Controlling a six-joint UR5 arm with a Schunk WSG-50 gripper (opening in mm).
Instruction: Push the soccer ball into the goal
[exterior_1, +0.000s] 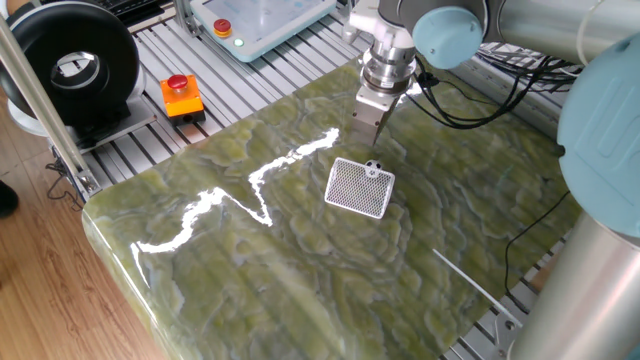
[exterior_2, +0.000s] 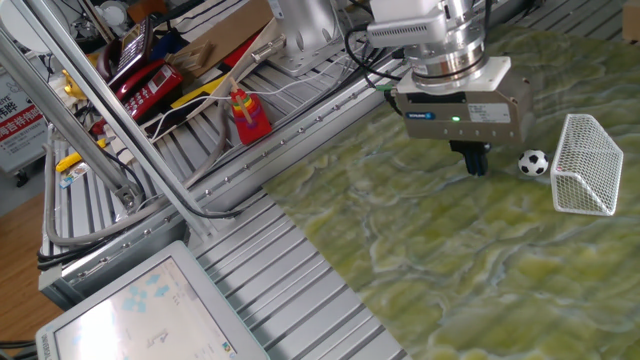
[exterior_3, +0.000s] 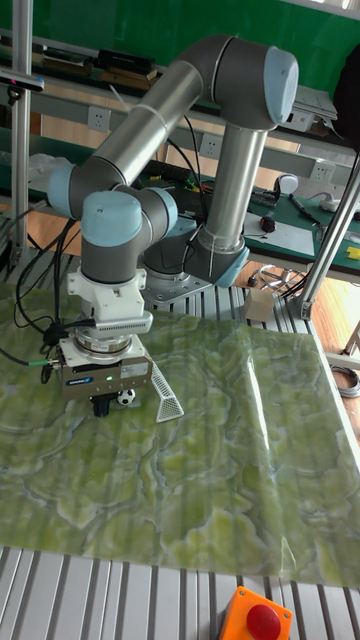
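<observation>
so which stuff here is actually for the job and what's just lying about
For the job:
- tiny white soccer ball with black patches
- small white mesh goal
- gripper, low beside the ball

Lying about:
- orange box with red button
- red figurine
- black round fan housing
- tablet screen

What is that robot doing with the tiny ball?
The robot arm is playing a little game of football. Its gripper is down low on the green table, right beside the tiny soccer ball. The fingers look closed together, like a poking stick. The ball sits just in front of the small white goal, not inside it yet. The gripper is not touching the ball; a short push should roll it in.
</observation>
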